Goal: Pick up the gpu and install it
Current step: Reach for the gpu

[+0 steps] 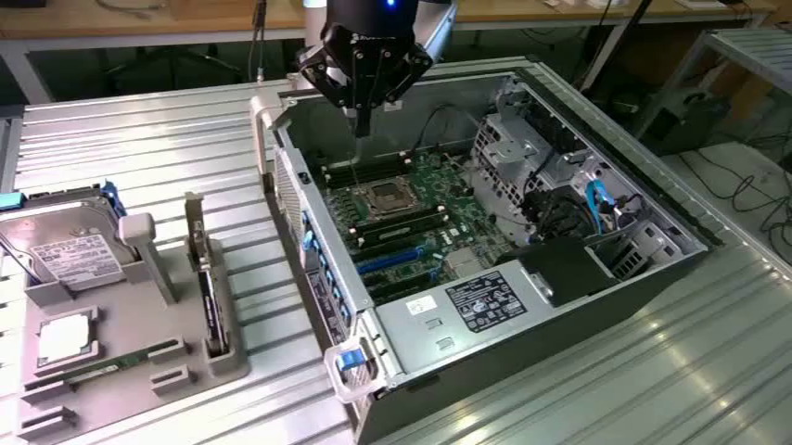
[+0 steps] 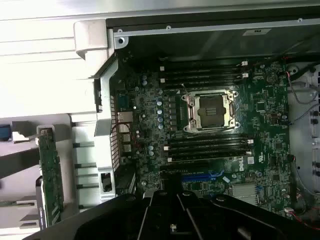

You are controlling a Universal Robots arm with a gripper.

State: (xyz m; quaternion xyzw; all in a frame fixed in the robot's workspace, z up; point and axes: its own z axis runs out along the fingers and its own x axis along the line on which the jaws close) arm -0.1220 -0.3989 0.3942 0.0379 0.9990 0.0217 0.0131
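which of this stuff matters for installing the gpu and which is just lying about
For the job: gpu standing edge-on in the grey tray; shut gripper over the open computer case; motherboard.
Lying about: hard drive; memory stick, both in the tray.

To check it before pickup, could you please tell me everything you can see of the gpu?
The gpu is a thin green circuit-board card with a silvery bracket at one end, a dark strip edge-on in the exterior view. It stands on edge in a slot of the grey tray, to the exterior view's left of the open computer case. Only the tray touches it; the gripper hangs over the case.
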